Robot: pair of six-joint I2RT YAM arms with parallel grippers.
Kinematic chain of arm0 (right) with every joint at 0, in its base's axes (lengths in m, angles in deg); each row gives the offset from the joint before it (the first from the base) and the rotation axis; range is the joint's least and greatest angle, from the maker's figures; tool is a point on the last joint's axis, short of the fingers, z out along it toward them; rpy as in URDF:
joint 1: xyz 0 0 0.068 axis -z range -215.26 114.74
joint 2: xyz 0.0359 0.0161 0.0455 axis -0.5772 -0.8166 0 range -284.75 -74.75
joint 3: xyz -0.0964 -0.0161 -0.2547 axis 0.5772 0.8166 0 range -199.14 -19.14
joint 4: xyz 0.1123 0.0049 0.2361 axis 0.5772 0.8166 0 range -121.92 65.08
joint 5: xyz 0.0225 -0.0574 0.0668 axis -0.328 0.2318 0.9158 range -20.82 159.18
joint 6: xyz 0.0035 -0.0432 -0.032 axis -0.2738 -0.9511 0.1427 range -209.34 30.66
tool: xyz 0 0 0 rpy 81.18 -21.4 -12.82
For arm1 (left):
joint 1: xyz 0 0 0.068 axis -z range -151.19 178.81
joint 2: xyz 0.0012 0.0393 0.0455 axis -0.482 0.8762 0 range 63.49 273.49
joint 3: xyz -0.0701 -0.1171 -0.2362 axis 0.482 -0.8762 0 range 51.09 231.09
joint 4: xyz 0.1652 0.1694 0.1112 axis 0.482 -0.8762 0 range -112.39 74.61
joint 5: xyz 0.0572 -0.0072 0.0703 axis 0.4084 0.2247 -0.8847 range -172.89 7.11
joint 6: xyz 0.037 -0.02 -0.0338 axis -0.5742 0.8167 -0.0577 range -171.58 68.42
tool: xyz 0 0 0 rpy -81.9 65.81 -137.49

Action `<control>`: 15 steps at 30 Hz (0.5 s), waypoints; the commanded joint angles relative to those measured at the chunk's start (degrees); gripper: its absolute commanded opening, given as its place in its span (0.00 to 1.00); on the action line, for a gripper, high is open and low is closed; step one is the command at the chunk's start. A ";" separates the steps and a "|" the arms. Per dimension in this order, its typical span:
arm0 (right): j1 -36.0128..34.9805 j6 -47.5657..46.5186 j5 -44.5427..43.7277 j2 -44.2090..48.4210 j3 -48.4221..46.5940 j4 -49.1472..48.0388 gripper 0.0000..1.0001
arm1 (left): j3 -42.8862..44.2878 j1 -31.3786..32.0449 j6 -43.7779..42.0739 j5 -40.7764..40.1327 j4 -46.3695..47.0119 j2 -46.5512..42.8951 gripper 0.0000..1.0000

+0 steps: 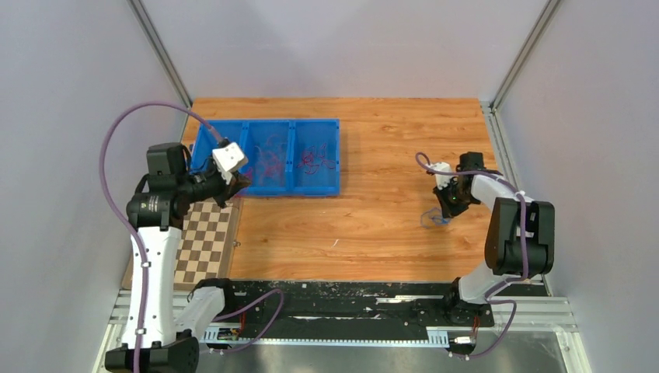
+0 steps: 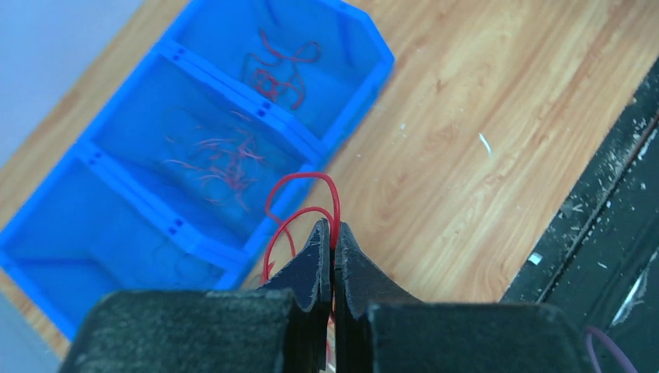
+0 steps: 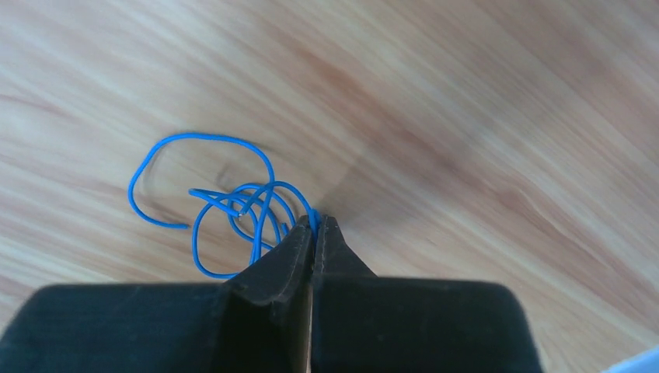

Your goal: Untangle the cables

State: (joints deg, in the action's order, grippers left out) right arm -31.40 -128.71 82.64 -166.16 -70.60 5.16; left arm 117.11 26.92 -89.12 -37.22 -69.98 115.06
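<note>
My left gripper [image 2: 332,227] is shut on a thin red cable [image 2: 305,180] that loops up from the tips, held above the near edge of the blue bin [image 2: 194,241]; from above it [image 1: 241,181] is at the bin's left front. My right gripper [image 3: 315,223] is shut on a tangle of blue cable [image 3: 225,206] that hangs over the wooden table; from above the gripper [image 1: 449,203] is at mid-right with the blue cable [image 1: 432,219] just below it. Red cables lie in the bin's middle [image 2: 221,159] and right [image 2: 280,70] compartments.
The blue three-compartment bin [image 1: 315,189] stands at the back left of the wooden table [image 1: 373,225]. A checkerboard [image 1: 203,241] lies at the left front. A black rail [image 1: 350,299] runs along the near edge.
</note>
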 commanded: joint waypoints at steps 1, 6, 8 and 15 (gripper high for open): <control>7.11 -4.91 -0.74 -1.73 -3.77 1.10 0.00 | 8.22 -3.40 -1.24 5.70 -5.10 3.56 0.00; 8.66 -3.43 4.90 -1.85 -6.55 4.87 0.00 | 13.37 -2.69 17.11 6.02 8.93 7.75 0.00; 8.62 -2.06 6.88 -1.36 -7.12 5.80 0.00 | 15.57 -1.64 22.77 3.64 14.46 9.91 0.00; 8.65 3.39 14.68 0.56 -12.76 10.62 0.00 | 21.43 7.67 26.54 -4.46 22.01 17.78 0.01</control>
State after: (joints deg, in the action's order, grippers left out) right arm -22.55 -129.11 90.53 -168.28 -78.25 12.72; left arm 135.30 29.33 -67.02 -36.93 -55.03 130.16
